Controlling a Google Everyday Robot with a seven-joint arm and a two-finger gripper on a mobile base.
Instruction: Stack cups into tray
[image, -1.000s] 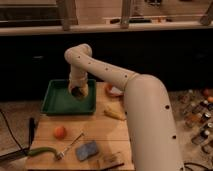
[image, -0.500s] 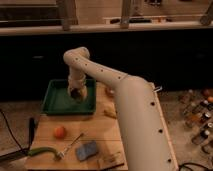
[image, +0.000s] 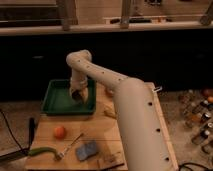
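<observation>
The green tray (image: 54, 99) lies at the back left of the wooden table. My gripper (image: 76, 95) hangs from the white arm (image: 100, 75) and is low over the tray's right half, inside its rim. A small dark shape sits right at the gripper; I cannot tell whether it is a cup. No cup shows clearly anywhere else in view.
An orange ball (image: 60, 131), a blue sponge (image: 87, 149), a green object (image: 40, 151) and a utensil (image: 72, 142) lie on the front of the table. A yellowish item (image: 111, 114) and a reddish one (image: 109, 91) lie right of the tray. Bottles (image: 197, 112) stand at the far right.
The arm's near section has swung left while the gripper stayed over the tray's right half and sank slightly.
</observation>
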